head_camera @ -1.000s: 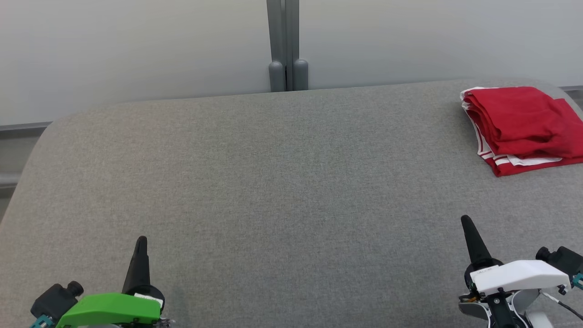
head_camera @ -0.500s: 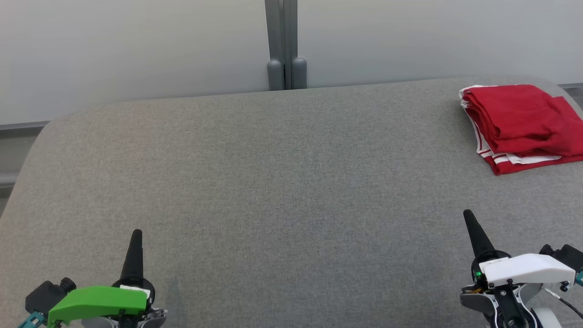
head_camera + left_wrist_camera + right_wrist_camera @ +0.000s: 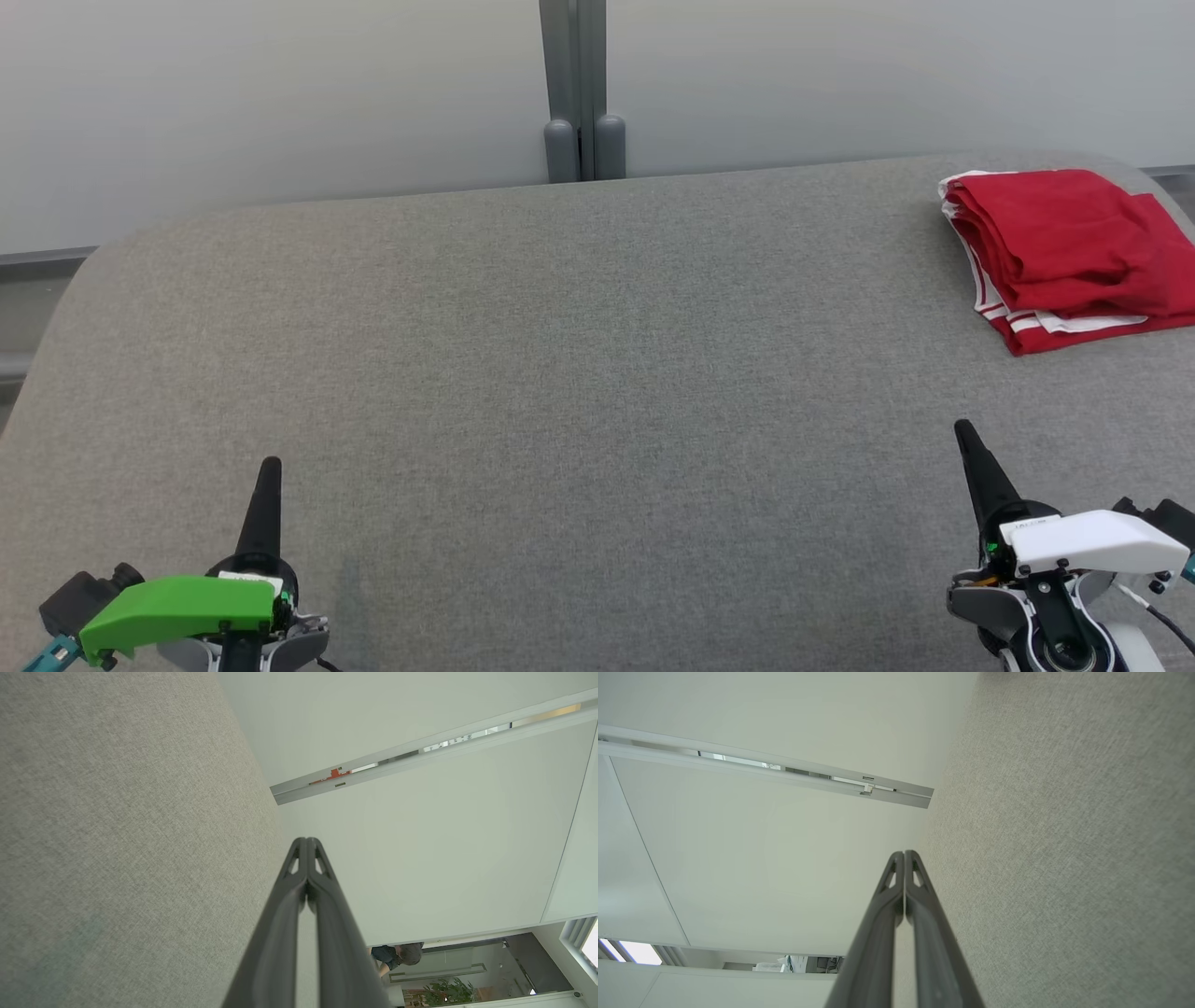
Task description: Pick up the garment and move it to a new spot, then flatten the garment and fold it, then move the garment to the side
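The garment point(image 3: 1074, 247) is red with white stripes, lying folded at the far right of the grey fabric surface point(image 3: 579, 373) in the head view. At the lower left my left gripper point(image 3: 271, 465) is shut and holds nothing, under its green cover. Low on the right, my right gripper point(image 3: 963, 428) is shut and empty, well short of the garment. In each wrist view the gripper's tips point(image 3: 307, 841) point(image 3: 904, 853) meet, held above the grey fabric.
A pale wall with a grey vertical post point(image 3: 575, 93) stands behind the surface. The surface's rounded far corner lies at the left point(image 3: 93, 271). A person point(image 3: 397, 955) bends over far off, at the bottom of the left wrist view.
The head camera has tipped slightly. Both grippers have shifted slightly up the picture, the left one leftward, the right one slightly to the right. The garment lies still.
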Controlling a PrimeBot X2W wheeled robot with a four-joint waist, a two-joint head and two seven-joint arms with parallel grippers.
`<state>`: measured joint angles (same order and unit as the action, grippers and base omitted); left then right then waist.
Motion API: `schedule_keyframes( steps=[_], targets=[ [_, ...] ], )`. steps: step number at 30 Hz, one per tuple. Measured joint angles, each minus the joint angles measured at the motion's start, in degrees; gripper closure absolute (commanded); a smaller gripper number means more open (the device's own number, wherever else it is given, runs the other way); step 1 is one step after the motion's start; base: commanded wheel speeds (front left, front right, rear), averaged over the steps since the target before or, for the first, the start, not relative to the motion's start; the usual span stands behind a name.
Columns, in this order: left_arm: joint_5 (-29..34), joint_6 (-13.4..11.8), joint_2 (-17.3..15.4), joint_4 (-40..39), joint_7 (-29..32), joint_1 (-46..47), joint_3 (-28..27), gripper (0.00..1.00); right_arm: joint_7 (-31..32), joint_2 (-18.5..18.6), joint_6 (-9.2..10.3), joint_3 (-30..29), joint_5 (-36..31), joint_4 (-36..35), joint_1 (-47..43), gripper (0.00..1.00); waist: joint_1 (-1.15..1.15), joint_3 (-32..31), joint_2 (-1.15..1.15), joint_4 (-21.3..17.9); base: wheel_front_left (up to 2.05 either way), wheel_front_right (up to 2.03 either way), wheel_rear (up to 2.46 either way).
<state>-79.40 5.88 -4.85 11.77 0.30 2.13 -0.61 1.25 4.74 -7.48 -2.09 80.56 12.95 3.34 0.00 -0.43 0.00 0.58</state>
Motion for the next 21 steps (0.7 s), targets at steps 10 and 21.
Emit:
schedule_keyframes(
  steps=[10, 21],
  targets=[
    [-4.72, 0.42, 0.02, 0.70, 1.24, 1.13, -1.03, 1.00, 1.22, -0.26, 0.00, -0.90, 4.04, 0.31, 0.77, 1.00, 0.00, 0.17, 0.00, -0.17, 0.00, 0.00, 0.00],
    [-9.61, 0.92, 0.09, 1.40, 2.66, 2.12, -2.08, 1.00, 2.57, -0.47, 0.00, -1.86, 8.13, 0.57, 1.68, 1.00, 0.00, 0.37, 0.00, -0.35, 0.00, 0.00, 0.00]
  ],
)
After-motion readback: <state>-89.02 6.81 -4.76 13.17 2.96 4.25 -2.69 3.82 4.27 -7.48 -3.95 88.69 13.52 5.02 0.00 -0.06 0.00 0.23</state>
